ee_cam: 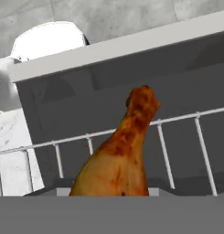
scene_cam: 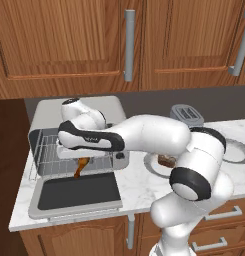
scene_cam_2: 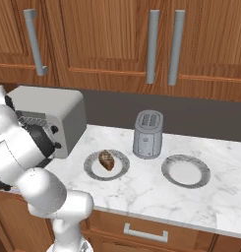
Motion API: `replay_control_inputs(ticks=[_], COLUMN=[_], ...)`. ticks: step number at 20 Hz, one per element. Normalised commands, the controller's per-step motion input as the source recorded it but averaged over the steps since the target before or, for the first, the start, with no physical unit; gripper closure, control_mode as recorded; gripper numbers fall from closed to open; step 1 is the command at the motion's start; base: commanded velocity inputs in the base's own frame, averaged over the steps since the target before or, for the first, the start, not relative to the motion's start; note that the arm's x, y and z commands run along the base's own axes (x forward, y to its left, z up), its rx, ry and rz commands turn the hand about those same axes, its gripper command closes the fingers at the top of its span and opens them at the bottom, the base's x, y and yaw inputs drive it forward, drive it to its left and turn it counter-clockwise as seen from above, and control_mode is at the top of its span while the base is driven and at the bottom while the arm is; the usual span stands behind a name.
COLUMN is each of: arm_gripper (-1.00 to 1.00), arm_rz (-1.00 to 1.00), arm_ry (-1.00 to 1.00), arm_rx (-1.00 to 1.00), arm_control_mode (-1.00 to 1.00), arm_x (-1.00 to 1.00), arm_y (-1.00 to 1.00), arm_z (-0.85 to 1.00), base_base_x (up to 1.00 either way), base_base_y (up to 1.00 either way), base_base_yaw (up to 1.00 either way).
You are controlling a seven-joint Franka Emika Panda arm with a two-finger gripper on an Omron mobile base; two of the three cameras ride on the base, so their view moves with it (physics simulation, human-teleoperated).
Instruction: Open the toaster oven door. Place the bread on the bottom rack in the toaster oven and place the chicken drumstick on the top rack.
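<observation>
The toaster oven (scene_cam: 69, 130) sits at nine o'clock with its door (scene_cam: 76, 192) dropped open. The gripper (scene_cam: 84, 159) pinches the drumstick (scene_cam: 81, 167) at the oven mouth; next, I judge, it must go onto the top rack (scene_cam: 46, 142). The bread (scene_cam_2: 106, 160) waits on its plate (scene_cam_2: 92, 170).

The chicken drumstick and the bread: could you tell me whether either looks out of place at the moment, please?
Nothing is spilled or damaged. The chicken drumstick hangs from the pincer at the open toaster oven, above the lowered toaster oven door, not yet on a rack. The bread sits on a plate on the counter, though it belongs on the bottom rack.
</observation>
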Motion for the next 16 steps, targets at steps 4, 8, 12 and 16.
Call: replay_control_inputs(ticks=[4, 8, 12, 16], arm_gripper=[1.0, 1.0, 1.0, 1.0], arm_rz=[-0.33, -0.34, -0.29, -0.24], arm_ry=[-0.01, -0.04, -0.09, -0.11], arm_rx=[0.0, 0.0, 0.0, 0.03], arm_control_mode=[-1.0, -1.0, -1.0, -1.0], arm_x=[0.41, 0.45, 0.19, 0.0], arm_y=[0.53, 0.19, 0.03, 0.0], arm_z=[-0.14, -0.27, -0.24, -0.01], base_base_x=[0.0, 0.0, 0.0, 0.0], base_base_y=[0.0, 0.0, 0.0, 0.0], base_base_yaw=[0.0, 0.0, 0.0, 0.0])
